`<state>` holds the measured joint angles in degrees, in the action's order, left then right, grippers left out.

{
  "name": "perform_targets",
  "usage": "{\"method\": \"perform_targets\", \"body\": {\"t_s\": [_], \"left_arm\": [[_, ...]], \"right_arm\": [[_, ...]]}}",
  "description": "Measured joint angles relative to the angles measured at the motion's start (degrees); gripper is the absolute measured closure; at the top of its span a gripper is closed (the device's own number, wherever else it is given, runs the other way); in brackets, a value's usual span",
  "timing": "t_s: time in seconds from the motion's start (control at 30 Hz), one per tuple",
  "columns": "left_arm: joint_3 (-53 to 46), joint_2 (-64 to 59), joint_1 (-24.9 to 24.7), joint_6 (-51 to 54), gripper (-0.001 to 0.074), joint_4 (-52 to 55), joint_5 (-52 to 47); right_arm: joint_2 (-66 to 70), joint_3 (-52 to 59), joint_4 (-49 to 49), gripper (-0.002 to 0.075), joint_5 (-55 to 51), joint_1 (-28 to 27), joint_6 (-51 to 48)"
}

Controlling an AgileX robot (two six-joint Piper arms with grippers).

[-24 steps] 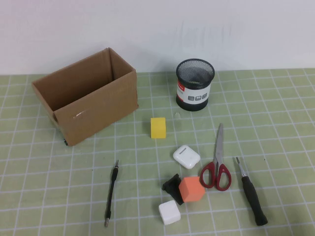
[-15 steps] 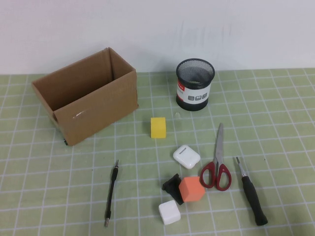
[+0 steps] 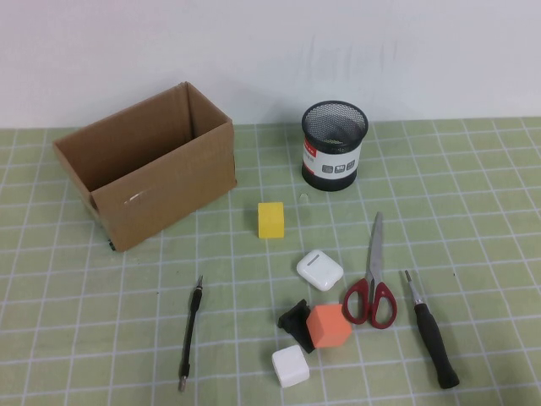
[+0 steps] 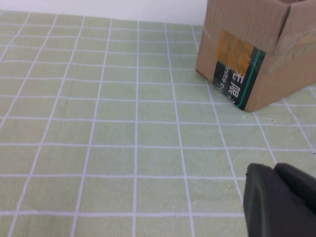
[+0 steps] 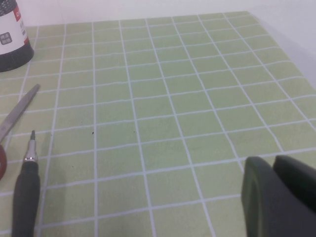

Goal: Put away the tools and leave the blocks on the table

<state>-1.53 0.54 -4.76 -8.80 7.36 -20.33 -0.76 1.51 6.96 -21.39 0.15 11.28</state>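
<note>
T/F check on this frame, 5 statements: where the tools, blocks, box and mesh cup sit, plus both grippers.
1. The scissors lie on the table between the orange cube and the screwdriver. True.
2. The yellow cube is inside the cardboard box. False: it sits on the mat beside the box.
3. The pen-like tool stands in the mesh cup. False: it lies flat on the mat, far from the cup.
4. The white cube sits next to the orange cube. True.
5. The right gripper holds the screwdriver. False: it hangs over bare mat, apart from it; the left gripper hangs near the box, holding nothing visible.
</note>
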Motion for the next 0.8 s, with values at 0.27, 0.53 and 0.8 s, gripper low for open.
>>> {"method": "perform_targets", "body": {"t_s": [0.27,0.53,0.8], "left_arm": [[0.00,0.00,0.00,0.00,0.0738,0.00,0.00],[0.00,0.00,0.00,0.00,0.0738,0.00,0.00],[0.00,0.00,0.00,0.09,0.0741,0.00,0.00]], "right_arm": [[0.00,0.22,1.23,0.0732,3.78,0.00,0.00],[0.00,0.22,1.65,0.0732,19.06,0.00,0.00],[0.00,0.22,1.74,0.0733,27.20,0.00,0.00]]}}
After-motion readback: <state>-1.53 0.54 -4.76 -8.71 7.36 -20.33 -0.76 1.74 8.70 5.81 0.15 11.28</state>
